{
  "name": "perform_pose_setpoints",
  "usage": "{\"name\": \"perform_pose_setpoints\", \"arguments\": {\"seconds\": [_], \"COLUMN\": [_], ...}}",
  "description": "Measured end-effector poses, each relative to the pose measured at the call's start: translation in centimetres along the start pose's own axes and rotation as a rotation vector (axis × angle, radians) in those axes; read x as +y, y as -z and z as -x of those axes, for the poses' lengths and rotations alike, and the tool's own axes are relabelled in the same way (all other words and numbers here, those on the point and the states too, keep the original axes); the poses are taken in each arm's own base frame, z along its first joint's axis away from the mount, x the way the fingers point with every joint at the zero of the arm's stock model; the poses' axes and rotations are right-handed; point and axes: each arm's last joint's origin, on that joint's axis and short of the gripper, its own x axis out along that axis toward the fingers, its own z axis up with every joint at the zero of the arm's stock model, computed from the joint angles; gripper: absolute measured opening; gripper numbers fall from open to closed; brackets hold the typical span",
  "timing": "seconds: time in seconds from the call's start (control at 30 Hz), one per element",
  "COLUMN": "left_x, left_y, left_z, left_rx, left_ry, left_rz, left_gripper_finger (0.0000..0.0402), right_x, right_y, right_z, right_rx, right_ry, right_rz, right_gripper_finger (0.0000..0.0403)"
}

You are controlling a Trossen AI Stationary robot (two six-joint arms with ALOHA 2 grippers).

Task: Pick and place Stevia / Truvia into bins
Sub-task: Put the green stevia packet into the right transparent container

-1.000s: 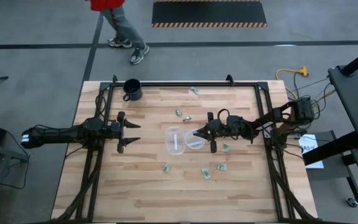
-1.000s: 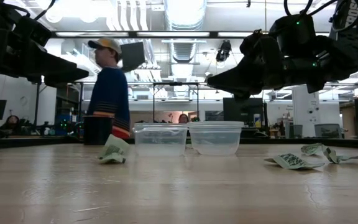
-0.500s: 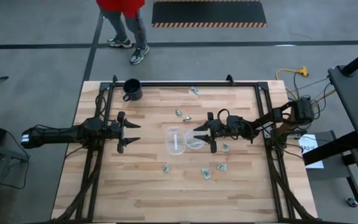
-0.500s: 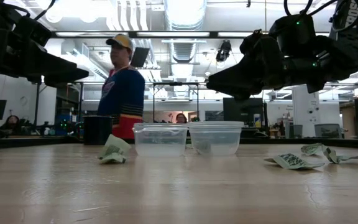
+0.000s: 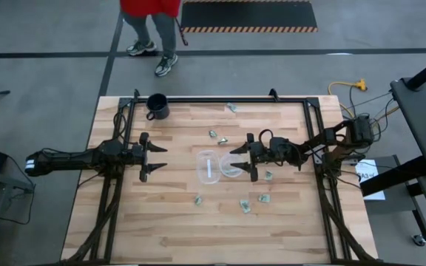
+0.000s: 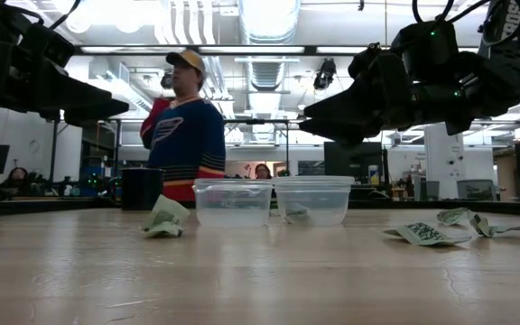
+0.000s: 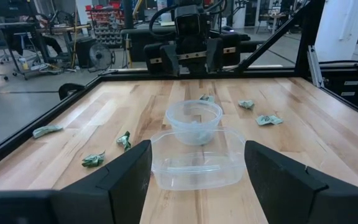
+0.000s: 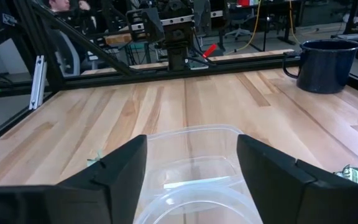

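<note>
Bins: two clear bins sit touching at the counter's centre, the squarer one (image 5: 208,167) on the 9 o'clock side, the round one (image 5: 231,165) on the 3 o'clock side.
Right gripper: my right gripper (image 5: 237,163) hangs over the round bin's 3 o'clock rim, fingers spread apart, nothing between them.
Left gripper: my left gripper (image 5: 156,160) waits at 9 o'clock, well clear of the bins, fingers apart and empty.
Done: one packet (image 6: 296,213) lies on the round bin's floor, seen in the low view; a pale strip in the squarer bin (image 7: 188,168) may be another, I cannot tell.
Left on counter: one packet at 12 o'clock near the far rail (image 5: 231,107); two between mug and bins at about 12 o'clock (image 5: 213,134) (image 5: 222,140); one just under my right wrist at 3 o'clock (image 5: 268,175); three toward 6 o'clock (image 5: 197,199) (image 5: 246,206) (image 5: 263,198).
Other: black mug (image 5: 157,106) at 11 o'clock, not part of the job; person (image 6: 184,126) standing beyond the counter.
Judgement: early going, I'd say; most packets are still out, and the nearest to my right gripper is the one at 3 o'clock.
</note>
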Motion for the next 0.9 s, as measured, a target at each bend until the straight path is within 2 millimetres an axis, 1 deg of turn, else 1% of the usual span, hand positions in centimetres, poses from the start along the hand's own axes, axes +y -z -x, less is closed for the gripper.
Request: {"name": "perform_pose_setpoints", "arguments": {"seconds": [0.27,0.33,0.5,0.63,0.9], "left_x": [0.0,0.0,0.0,0.0,0.0], "left_y": [0.0,0.0,0.0,0.0,0.0], "left_z": [0.0,0.0,0.0,0.0,0.0], "left_rx": [0.000,0.000,0.000,0.001,0.000], "left_ry": [0.000,0.000,0.000,0.000,0.000], "left_rz": [0.000,0.000,0.000,0.000,0.000], "left_gripper_finger": [0.0240,0.0240,0.0240,0.0240,0.0240], "right_x": [0.1,0.2,0.6,0.8,1.6], "right_y": [-0.2,-0.3,-0.6,-0.9,-2.9], "right_z": [0.1,0.1,0.6,1.5,4.5], "right_rx": [-0.006,-0.001,0.103,0.231,0.430], "right_ry": [-0.004,-0.035,-0.107,-0.102,-0.069], "right_rz": [-0.003,-0.015,-0.050,-0.066,-0.130], "right_gripper_finger": [0.0236,0.0234,0.0233,0.0233,0.0232]}}
